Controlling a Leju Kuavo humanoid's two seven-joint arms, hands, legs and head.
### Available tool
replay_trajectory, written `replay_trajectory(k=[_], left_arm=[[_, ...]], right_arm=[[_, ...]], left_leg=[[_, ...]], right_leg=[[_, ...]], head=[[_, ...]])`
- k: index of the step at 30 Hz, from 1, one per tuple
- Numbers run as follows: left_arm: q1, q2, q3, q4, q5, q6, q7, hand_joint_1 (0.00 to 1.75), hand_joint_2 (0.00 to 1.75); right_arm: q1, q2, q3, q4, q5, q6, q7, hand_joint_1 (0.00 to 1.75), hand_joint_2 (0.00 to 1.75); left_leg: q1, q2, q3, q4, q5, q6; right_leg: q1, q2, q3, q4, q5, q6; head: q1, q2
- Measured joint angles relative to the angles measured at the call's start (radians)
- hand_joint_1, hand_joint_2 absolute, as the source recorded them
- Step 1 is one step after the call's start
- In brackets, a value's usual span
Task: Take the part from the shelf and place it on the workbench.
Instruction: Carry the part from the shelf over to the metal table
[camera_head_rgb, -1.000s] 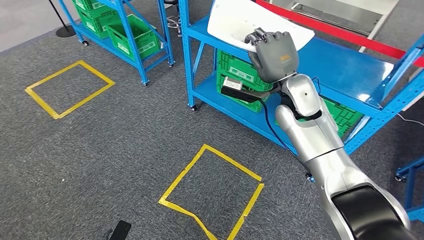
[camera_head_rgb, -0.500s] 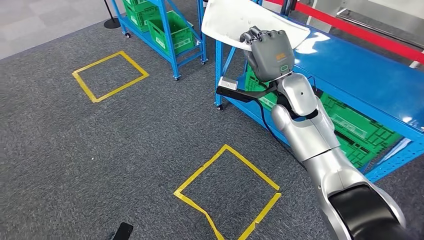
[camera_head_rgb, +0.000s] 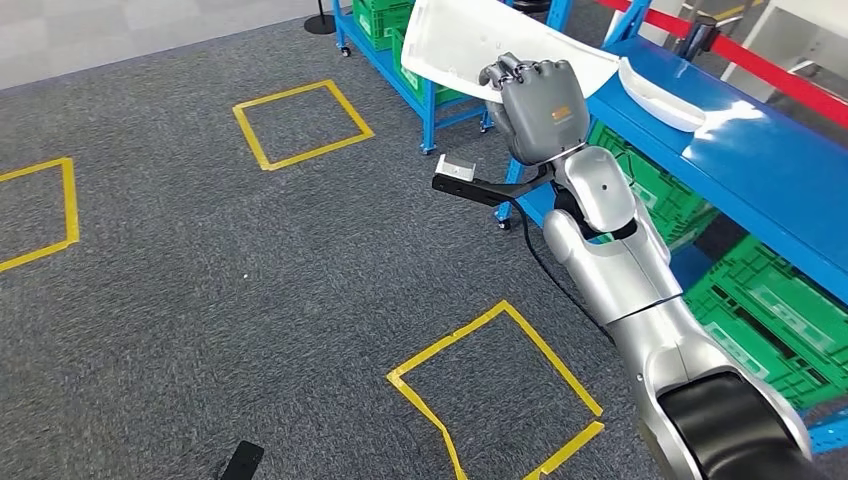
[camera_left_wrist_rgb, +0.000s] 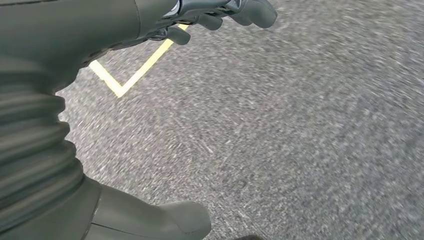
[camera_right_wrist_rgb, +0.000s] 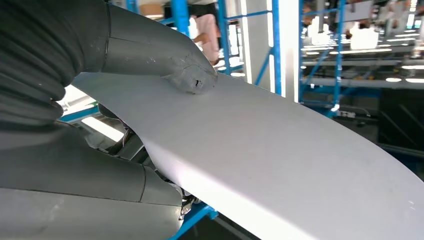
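My right robot hand (camera_head_rgb: 535, 105) grasps the white part (camera_head_rgb: 470, 45) by its edge, thumb pressed on its underside, holding it raised beside the blue shelf (camera_head_rgb: 760, 160). A 2nd white part (camera_head_rgb: 655, 95) lies on the shelf top. My left robot hand (camera_left_wrist_rgb: 220, 12) hangs over grey carpet (camera_head_rgb: 200, 280), fingers apart, holding nothing

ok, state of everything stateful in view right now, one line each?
white part: gripped by the right hand, lifted off the shelf.
second white part: lying on the blue shelf.
left hand: holds nothing, fingers apart over the carpet.
green crates: sitting on the lower shelf.
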Motion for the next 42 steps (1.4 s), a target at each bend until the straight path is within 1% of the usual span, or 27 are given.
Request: replay_trajectory(k=[2,4,6,7,8,9,11,12,13,14,15,17,19,22,24,26,28,29,30,31,33,35,37,38,39,41,42], left_arm=[[0.0,-0.002,0.0,0.0,0.0,0.0,-0.001,0.0,1.75],[0.0,-0.004,0.0,0.0,0.0,0.0,-0.002,0.0,1.75],[0.003,-0.005,0.0,0.0,0.0,0.0,-0.002,0.0,1.75],[0.006,-0.004,0.0,0.001,0.0,0.0,-0.002,0.0,1.75],[0.008,-0.004,0.0,0.001,0.0,0.0,-0.002,0.0,1.75],[0.008,-0.004,0.0,0.001,0.0,0.0,-0.002,0.0,1.75],[0.005,-0.004,0.0,0.001,0.001,0.0,-0.002,0.0,1.75],[0.004,-0.004,0.0,0.001,0.001,0.0,-0.002,0.0,1.75],[0.005,-0.004,0.0,0.001,0.002,0.0,-0.002,0.0,1.75],[0.006,-0.004,0.0,0.001,0.002,0.0,-0.001,0.0,1.75],[0.007,-0.004,0.0,0.001,0.003,0.0,-0.001,0.0,1.75],[0.006,-0.004,0.0,0.001,0.004,0.0,-0.001,0.0,1.75],[0.006,-0.006,0.0,0.001,0.004,0.001,0.0,0.0,1.75],[0.007,-0.005,0.0,0.001,0.004,0.002,0.006,0.0,1.75],[0.006,-0.003,0.0,0.001,0.004,0.004,0.009,0.0,1.75],[0.003,-0.003,0.0,0.0,0.004,0.005,0.01,0.0,1.75],[0.002,-0.003,0.0,0.0,0.004,0.006,0.01,0.0,1.75],[0.003,-0.003,0.0,0.0,0.004,0.006,0.01,0.0,1.75],[0.004,-0.004,0.0,0.0,0.004,0.006,0.011,0.0,1.75],[0.004,-0.004,0.0,0.001,0.003,0.006,0.012,0.0,1.75],[0.002,-0.006,0.0,0.001,0.002,0.005,0.014,0.0,1.75],[0.001,-0.008,0.0,0.001,0.001,0.003,0.016,0.0,1.75],[0.005,-0.008,0.0,0.001,0.0,0.002,0.016,0.0,1.75],[0.007,-0.008,0.0,0.001,0.0,0.002,0.017,0.0,1.75],[0.007,-0.008,0.0,0.001,0.0,0.002,0.018,0.0,1.75],[0.004,-0.008,0.0,0.001,0.0,0.002,0.018,0.0,1.75],[0.003,-0.008,0.0,0.001,0.0,0.002,0.019,0.0,1.75]], right_arm=[[-0.006,0.001,0.0,0.0,0.0,0.0,0.0,1.75,1.75],[-0.011,0.002,0.0,0.0,0.001,0.001,0.0,1.75,1.75],[-0.014,0.007,0.0,0.0,0.001,0.002,0.0,1.75,1.75],[-0.015,0.01,0.0,-0.001,0.001,0.002,0.0,1.75,1.75],[-0.016,0.014,0.0,-0.001,0.001,0.001,0.0,1.75,1.75],[-0.018,0.017,0.0,-0.001,0.001,0.001,0.0,1.75,1.75],[-0.019,0.02,0.0,-0.002,0.002,0.002,0.0,1.75,1.75],[-0.019,0.02,0.0,-0.001,0.003,0.003,0.0,1.75,1.75],[-0.018,0.02,0.001,-0.001,0.004,0.005,-0.001,1.75,1.75],[-0.018,0.02,0.001,-0.001,0.004,0.008,-0.001,1.75,1.75],[-0.018,0.02,0.002,-0.001,0.005,0.01,-0.002,1.75,1.75],[-0.019,0.021,0.002,-0.002,0.006,0.012,-0.002,1.75,1.75],[-0.02,0.021,0.002,-0.002,0.007,0.013,-0.001,1.75,1.75],[-0.017,0.024,0.003,-0.007,0.009,0.013,0.0,1.75,1.75],[-0.016,0.024,0.002,-0.011,0.01,0.014,0.0,1.75,1.75],[-0.012,0.02,0.001,-0.013,0.012,0.015,0.0,1.75,1.75],[-0.002,0.015,0.001,-0.014,0.014,0.016,0.001,1.75,1.75],[0.003,0.013,0.001,-0.014,0.014,0.016,0.001,1.75,1.75],[0.007,0.012,0.001,-0.014,0.016,0.016,0.002,1.75,1.75],[0.008,0.012,0.0,-0.015,0.016,0.015,0.003,1.75,1.75],[0.007,0.01,-0.001,-0.017,0.017,0.014,0.004,1.75,1.75],[0.008,0.008,-0.001,-0.019,0.018,0.014,0.004,1.75,1.75],[0.008,0.007,-0.001,-0.02,0.018,0.014,0.004,1.75,1.75],[0.008,0.009,-0.001,-0.022,0.018,0.014,0.004,1.75,1.75],[0.007,0.01,-0.001,-0.023,0.019,0.013,0.004,1.75,1.75],[0.007,0.011,-0.001,-0.025,0.019,0.013,0.004,1.75,1.75],[0.008,0.011,-0.001,-0.025,0.019,0.013,0.004,1.75,1.75]], left_leg=[[0.0,-0.028,-0.003,0.003,0.001,-0.003],[0.003,-0.052,-0.01,0.003,0.006,-0.013],[0.007,-0.077,-0.015,-0.004,0.014,-0.029],[0.007,-0.076,-0.018,-0.004,0.015,-0.034],[0.004,-0.058,-0.025,0.006,0.007,-0.038],[0.002,-0.028,-0.041,0.037,-0.013,-0.042],[0.002,0.04,-0.096,0.155,-0.073,-0.048],[0.005,0.055,-0.125,0.218,-0.098,-0.053],[0.008,0.062,-0.142,0.257,-0.108,-0.058],[0.011,0.066,-0.142,0.262,-0.102,-0.062],[0.015,0.073,-0.12,0.226,-0.079,-0.066],[0.015,0.111,-0.041,0.092,-0.029,-0.069],[0.011,0.134,0.006,0.009,-0.009,-0.057],[0.008,0.106,0.001,0.003,-0.007,-0.031],[0.011,0.084,0.0,-0.001,-0.002,-0.018],[0.012,0.063,-0.003,-0.003,0.001,-0.009],[0.011,0.036,-0.005,-0.003,0.002,-0.005],[0.01,0.021,-0.006,-0.002,0.003,-0.005],[0.009,0.005,-0.006,-0.002,0.004,-0.006],[0.009,-0.009,-0.006,-0.002,0.005,-0.007],[0.01,-0.035,-0.008,-0.001,0.009,-0.013],[0.013,-0.06,-0.015,-0.002,0.014,-0.024],[0.017,-0.081,-0.022,-0.008,0.019,-0.037],[0.015,-0.068,-0.026,-0.004,0.016,-0.041],[0.012,-0.04,-0.037,0.016,0.004,-0.044],[0.008,0.033,-0.086,0.118,-0.049,-0.048],[0.009,0.053,-0.119,0.188,-0.078,-0.052]], right_leg=[[0.001,0.041,0.064,-0.143,0.067,-0.012],[0.004,0.067,0.097,-0.218,0.088,-0.018],[0.006,0.051,0.101,-0.228,0.09,-0.022],[0.005,0.037,0.106,-0.235,0.095,-0.026],[0.003,0.025,0.112,-0.245,0.1,-0.032],[0.0,0.011,0.118,-0.254,0.106,-0.038],[0.001,-0.015,0.122,-0.261,0.109,-0.044],[0.002,-0.03,0.121,-0.261,0.109,-0.045],[0.002,-0.044,0.121,-0.26,0.107,-0.044],[0.002,-0.058,0.121,-0.258,0.106,-0.043],[0.001,-0.072,0.121,-0.256,0.103,-0.04],[0.002,-0.097,0.12,-0.246,0.094,-0.03],[0.006,-0.115,0.118,-0.235,0.085,-0.018],[0.004,-0.134,0.12,-0.232,0.08,-0.002],[-0.003,-0.091,0.104,-0.194,0.05,0.008],[-0.007,-0.029,0.049,-0.076,-0.012,0.013],[-0.006,-0.01,-0.014,0.048,-0.054,0.012],[-0.005,-0.007,-0.025,0.065,-0.049,0.008],[-0.003,-0.003,-0.017,0.041,-0.025,0.003],[-0.002,0.006,0.01,-0.019,0.012,-0.003],[-0.001,0.054,0.074,-0.162,0.072,-0.014],[0.002,0.079,0.103,-0.228,0.087,-0.017],[0.003,0.055,0.11,-0.236,0.089,-0.02],[0.001,0.042,0.116,-0.243,0.092,-0.024],[-0.001,0.028,0.122,-0.25,0.096,-0.029],[0.0,-0.001,0.129,-0.259,0.098,-0.037],[0.001,-0.016,0.13,-0.259,0.096,-0.039]], head=[[-0.001,0.0],[-0.001,0.0],[-0.001,0.0],[0.0,0.0],[-0.003,0.0],[-0.005,0.0],[-0.01,0.0],[-0.01,0.0],[-0.01,0.0],[-0.01,0.0],[-0.01,0.0],[-0.01,0.0],[-0.007,0.0],[-0.002,0.0],[-0.001,0.0],[0.001,0.0],[0.002,0.0],[0.002,0.0],[0.002,0.0],[0.003,0.0],[0.002,0.0],[0.003,0.0],[0.004,0.0],[0.004,0.0],[0.002,0.0],[-0.003,0.0],[-0.004,0.0]])
